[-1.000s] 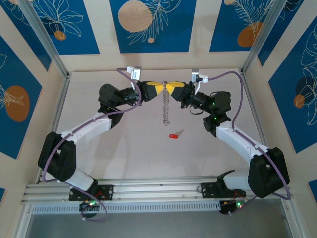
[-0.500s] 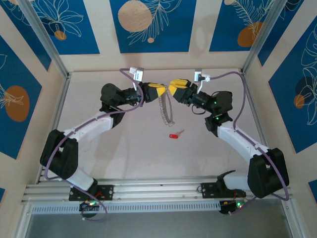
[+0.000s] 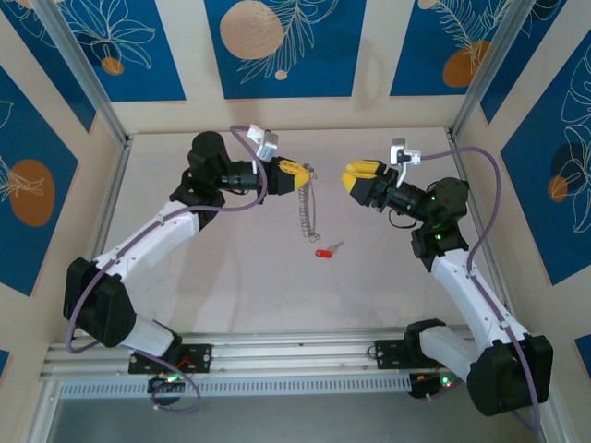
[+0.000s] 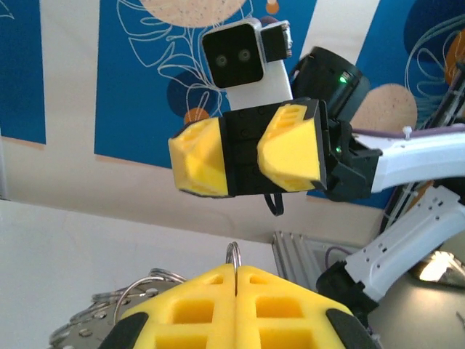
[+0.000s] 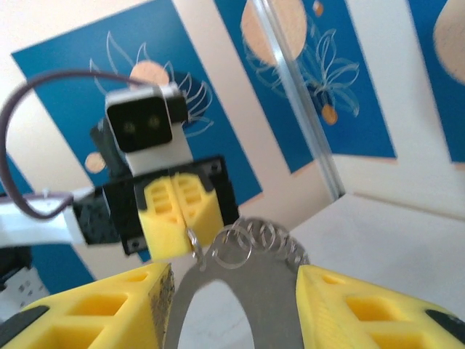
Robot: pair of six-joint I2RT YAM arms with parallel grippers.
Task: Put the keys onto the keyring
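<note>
Progress check: not much done yet imo. The left gripper (image 3: 300, 172) is clamped tight on the top of the keyring (image 3: 306, 210), pinching it so the ring hangs down over the far-middle of the table (image 3: 231, 277). Can't tell if the bottom touches the surface. The right gripper (image 3: 351, 177) is spread with nothing in it, sitting just right of the ring w/ a gap between.

The key (image 3: 324, 252) (only one I can spot, tiny red head, pale stem) lies flat on the table, on the near side of the ring and apart from it, so not threaded. Left to do afaict: grab the key and work it onto the ring, basically the whole job.

Room-wise there's plenty of bare table round the key, nothing crowding it. The far wall (image 3: 286, 113), side posts (image 3: 90, 92) and near rail (image 3: 295, 343) are all well apart from the action. Tightest spot is prob the two grippers facing each other.
</note>
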